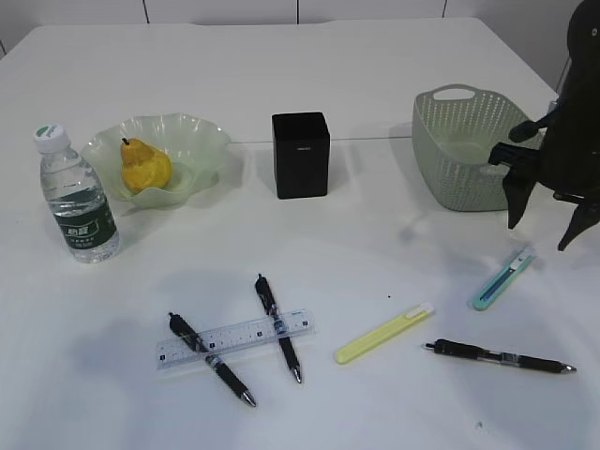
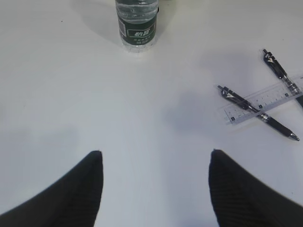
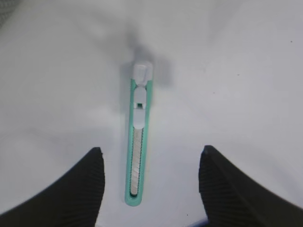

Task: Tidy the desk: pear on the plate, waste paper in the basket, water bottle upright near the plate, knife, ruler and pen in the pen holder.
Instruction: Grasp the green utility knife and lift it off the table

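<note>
The yellow pear [image 1: 145,167] lies in the green plate [image 1: 192,131], and the water bottle [image 1: 80,199] [image 2: 137,23] stands upright to its left. The black pen holder [image 1: 301,155] sits mid-desk, the basket [image 1: 464,150] at the right. My right gripper [image 1: 541,234] [image 3: 150,150] hangs open above the teal knife [image 1: 503,278] [image 3: 137,142], its fingers on either side and clear of it. My left gripper [image 2: 156,153] is open over bare desk. The clear ruler [image 1: 234,339] [image 2: 265,101] lies across two pens [image 1: 211,358] [image 1: 278,326]. The waste paper is out of view.
A yellow knife [image 1: 382,334] and a third pen [image 1: 500,356] lie near the front of the white desk [image 1: 309,75]. The left arm does not show in the exterior view.
</note>
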### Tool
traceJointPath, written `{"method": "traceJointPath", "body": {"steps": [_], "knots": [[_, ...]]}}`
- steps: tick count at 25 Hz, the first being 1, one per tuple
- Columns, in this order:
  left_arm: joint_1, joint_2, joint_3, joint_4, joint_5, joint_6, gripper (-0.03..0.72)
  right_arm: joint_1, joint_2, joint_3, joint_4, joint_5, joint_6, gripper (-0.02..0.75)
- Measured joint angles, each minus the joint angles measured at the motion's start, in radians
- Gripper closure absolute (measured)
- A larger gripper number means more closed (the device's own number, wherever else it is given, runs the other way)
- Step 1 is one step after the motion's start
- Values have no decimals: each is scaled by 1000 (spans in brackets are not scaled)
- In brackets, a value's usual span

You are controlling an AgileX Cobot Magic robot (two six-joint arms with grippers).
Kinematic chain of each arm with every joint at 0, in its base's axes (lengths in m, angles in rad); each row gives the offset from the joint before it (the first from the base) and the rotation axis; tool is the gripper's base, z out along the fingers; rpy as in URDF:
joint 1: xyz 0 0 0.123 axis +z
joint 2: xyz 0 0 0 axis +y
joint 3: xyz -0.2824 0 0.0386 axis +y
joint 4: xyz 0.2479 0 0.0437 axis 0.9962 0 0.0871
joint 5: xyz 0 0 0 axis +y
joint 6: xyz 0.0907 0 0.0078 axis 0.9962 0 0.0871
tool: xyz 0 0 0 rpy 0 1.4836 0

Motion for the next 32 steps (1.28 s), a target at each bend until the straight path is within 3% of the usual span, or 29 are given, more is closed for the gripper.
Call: {"method": "traceJointPath", "body": {"steps": [32], "knots": [[0, 0, 0, 0, 40, 0, 214, 0, 114, -2, -3, -34, -19, 245]]}}
